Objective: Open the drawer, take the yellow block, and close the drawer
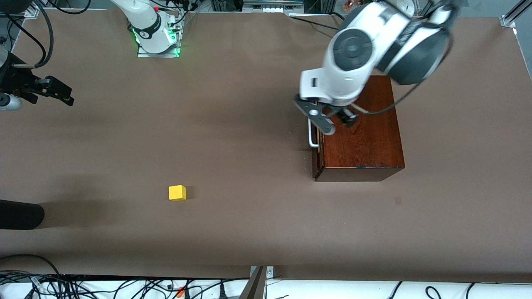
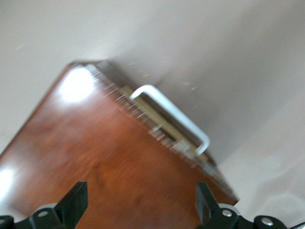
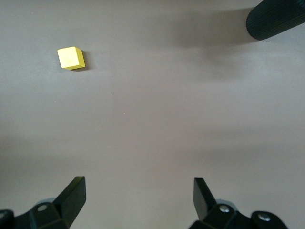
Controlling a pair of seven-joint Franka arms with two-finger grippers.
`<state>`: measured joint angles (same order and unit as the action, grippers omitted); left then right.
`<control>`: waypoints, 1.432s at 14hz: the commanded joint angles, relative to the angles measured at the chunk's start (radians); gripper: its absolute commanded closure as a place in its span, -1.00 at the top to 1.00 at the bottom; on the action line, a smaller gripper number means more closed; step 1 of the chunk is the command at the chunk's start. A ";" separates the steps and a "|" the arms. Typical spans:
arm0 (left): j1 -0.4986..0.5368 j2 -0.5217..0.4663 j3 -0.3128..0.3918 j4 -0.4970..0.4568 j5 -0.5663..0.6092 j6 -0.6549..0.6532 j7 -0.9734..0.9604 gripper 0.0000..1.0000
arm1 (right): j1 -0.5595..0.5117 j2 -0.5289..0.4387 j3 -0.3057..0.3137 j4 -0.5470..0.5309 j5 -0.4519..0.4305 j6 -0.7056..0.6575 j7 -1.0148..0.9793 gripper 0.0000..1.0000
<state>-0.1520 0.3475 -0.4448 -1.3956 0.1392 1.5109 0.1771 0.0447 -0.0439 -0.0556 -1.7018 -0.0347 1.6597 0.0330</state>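
Brown bench [image 1: 249, 124] with two arms. The mahogany box [image 1: 365, 141] stands toward the left arm's end of the bench; its glossy top shows in the left wrist view. The drawer [image 1: 318, 153] sits in the box's side that faces the right arm's end, pushed nearly flush, with only a thin pale strip of its wood visible under the top edge in the left wrist view. Its white bar handle [image 1: 311, 135] projects from the dark front.

The left end effector [image 1: 332, 122] hangs over the box top just beside the handle edge, fingers [image 2: 76, 198] spread wide and gripping nothing; the handle lies clear of both fingers.

The yellow block [image 1: 177, 193] rests alone on the open bench, well apart from the box, nearer to the front camera than the box and toward the right arm's end. It also shows in the right wrist view [image 3: 71, 57].

The right end effector [image 1: 52, 89] waits above the bench edge at the right arm's end, fingers [image 3: 74, 193] wide apart and empty, with bare bench below them.

A dark rounded object [image 1: 20, 214] lies at the bench edge near the right arm's end.
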 commanded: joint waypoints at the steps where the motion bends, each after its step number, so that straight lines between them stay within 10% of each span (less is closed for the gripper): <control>1: 0.156 -0.071 -0.009 -0.017 -0.096 -0.052 -0.010 1.00 | -0.014 -0.004 0.013 0.013 0.019 -0.024 -0.005 1.00; 6: 0.249 -0.132 0.088 0.069 -0.138 -0.169 -0.010 1.00 | -0.014 -0.005 0.014 0.013 0.021 -0.103 -0.010 1.00; 13: 0.108 -0.379 0.443 -0.196 -0.167 0.058 -0.065 1.00 | -0.014 -0.004 0.013 0.014 0.022 -0.087 -0.010 1.00; 20: 0.103 -0.401 0.465 -0.246 -0.153 0.052 -0.113 1.00 | -0.014 -0.002 0.013 0.013 0.024 -0.069 -0.007 1.00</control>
<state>-0.0370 -0.0586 0.0218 -1.6358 -0.0024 1.5460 0.0832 0.0438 -0.0440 -0.0518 -1.7005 -0.0326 1.5923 0.0322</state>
